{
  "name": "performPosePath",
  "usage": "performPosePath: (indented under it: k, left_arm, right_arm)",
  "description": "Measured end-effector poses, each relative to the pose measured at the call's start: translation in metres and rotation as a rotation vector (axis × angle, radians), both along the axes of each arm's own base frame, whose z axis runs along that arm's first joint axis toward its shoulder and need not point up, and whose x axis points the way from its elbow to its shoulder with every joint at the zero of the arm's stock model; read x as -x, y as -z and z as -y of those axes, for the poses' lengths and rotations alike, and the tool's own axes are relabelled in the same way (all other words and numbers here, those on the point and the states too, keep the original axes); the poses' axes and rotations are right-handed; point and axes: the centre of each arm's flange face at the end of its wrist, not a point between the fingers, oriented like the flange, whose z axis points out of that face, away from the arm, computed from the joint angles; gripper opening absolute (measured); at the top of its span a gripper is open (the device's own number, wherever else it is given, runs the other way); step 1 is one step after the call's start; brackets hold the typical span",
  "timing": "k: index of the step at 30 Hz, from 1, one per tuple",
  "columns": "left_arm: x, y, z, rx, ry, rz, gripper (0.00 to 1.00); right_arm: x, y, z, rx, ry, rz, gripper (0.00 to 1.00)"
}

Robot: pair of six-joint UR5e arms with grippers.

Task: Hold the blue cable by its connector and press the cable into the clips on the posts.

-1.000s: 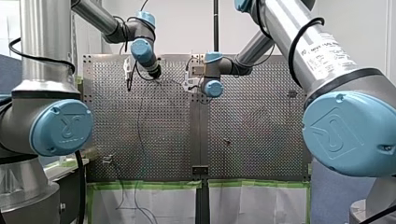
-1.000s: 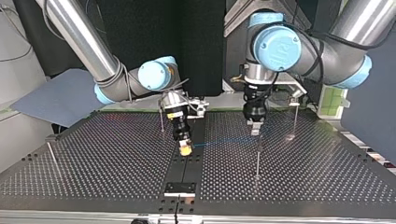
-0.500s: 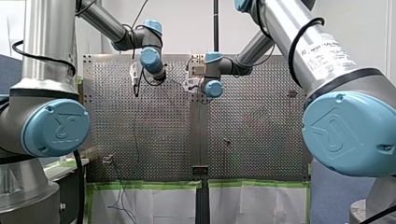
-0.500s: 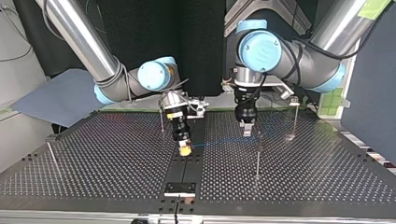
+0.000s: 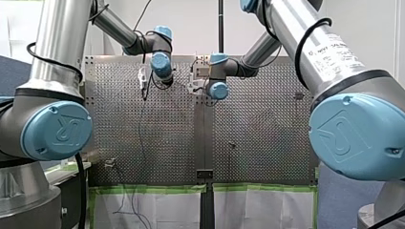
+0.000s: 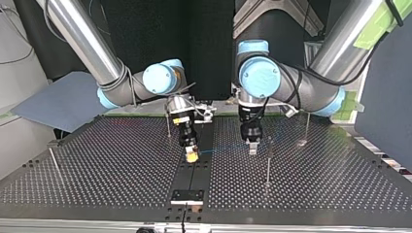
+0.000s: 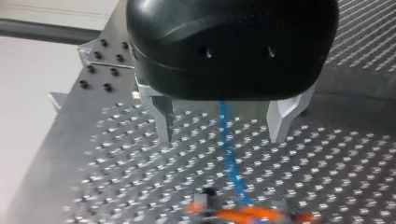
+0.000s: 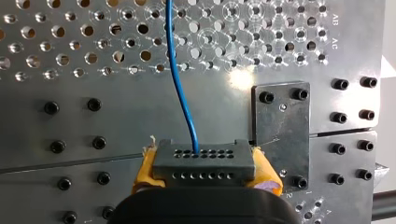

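Right gripper (image 6: 192,154) clamps the connector (image 8: 204,163) between yellow pads (image 8: 145,170). Blue cable (image 8: 180,84) runs from it. Left gripper (image 7: 222,134) stands wide open, fingers (image 7: 164,119) straddling the cable above the table (image 7: 116,177).

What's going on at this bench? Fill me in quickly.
My right gripper, with yellow pads, is shut on the dark grey rectangular connector of the thin blue cable, holding it low over the perforated metal table. The cable runs across to my left gripper, whose metal fingers stand open on either side of it without pinching it. A thin upright metal post stands just beside that gripper. Whether the cable sits in any clip yet cannot be told.
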Motion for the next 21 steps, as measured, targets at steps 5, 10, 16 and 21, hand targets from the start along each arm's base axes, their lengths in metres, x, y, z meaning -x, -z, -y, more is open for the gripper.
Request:
performPosePath:
  k: [5,10,16,21]
  left_arm:
    - [-0.011,-0.01,0.001,0.01,-0.006,0.024,1.0]
    - [-0.024,-0.006,0.005,0.007,-0.013,0.022,1.0]
    - [-0.029,-0.004,0.005,0.008,-0.028,0.03,1.0]
    - [-0.03,-0.005,0.003,-0.004,-0.046,0.034,1.0]
  right_arm:
    - [0.001,0.0,0.001,0.001,0.002,0.001,0.0]
    - [0.001,0.0,0.002,0.001,0.003,0.001,0.0]
    - [0.003,0.0,0.004,0.002,0.005,0.002,0.0]
    - [0.003,0.0,0.004,0.002,0.004,0.001,0.0]
